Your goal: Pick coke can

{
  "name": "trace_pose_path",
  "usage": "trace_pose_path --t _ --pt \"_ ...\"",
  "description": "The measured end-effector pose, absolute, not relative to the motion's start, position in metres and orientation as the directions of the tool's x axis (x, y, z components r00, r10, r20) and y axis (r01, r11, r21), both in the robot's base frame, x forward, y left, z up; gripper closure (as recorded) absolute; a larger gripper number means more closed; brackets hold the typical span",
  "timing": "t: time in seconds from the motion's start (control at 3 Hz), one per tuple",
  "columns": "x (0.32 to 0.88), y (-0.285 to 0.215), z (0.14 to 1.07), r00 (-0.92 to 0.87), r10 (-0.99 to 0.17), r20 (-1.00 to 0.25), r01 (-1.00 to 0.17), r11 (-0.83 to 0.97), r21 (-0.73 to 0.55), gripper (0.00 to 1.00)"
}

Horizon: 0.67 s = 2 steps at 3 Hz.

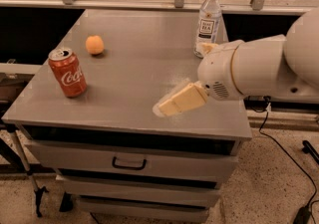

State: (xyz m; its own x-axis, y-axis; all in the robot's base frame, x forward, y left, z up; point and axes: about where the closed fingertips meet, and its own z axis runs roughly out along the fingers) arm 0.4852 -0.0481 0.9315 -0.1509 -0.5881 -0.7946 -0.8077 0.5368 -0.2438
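Camera view, live on the coke can (68, 72): upright near the left front corner of the grey counter (139, 68), silver top up, white script facing forward, free on all sides. Just behind and to its right, a small orange (94, 45), near but not touching. Far back on the right, a clear water bottle (209, 19) with a white cap, well apart.

Over the counter's right front area, the cream end effector (167, 107), hanging off the bulky white arm (249, 68), pointed down and left toward the can and well apart from it. Nothing in its hold. Width of opening: fully open.

Looks like the approach step, barely begun. To do it well: sweep left across the bare counter, low but off the surface. Line up level with the can's middle and come in from its right side. Steer clear of the orange. Stay open wide until arrival, then close squarely on the body. Avoid nudging the can toward the near edge.
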Motion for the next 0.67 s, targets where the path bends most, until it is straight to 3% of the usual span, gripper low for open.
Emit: trace_pose_path --t 0.67 --pt "0.509 0.007 0.955 -0.031 -0.513 -0.858 -0.808 0.518 -0.281 0.00"
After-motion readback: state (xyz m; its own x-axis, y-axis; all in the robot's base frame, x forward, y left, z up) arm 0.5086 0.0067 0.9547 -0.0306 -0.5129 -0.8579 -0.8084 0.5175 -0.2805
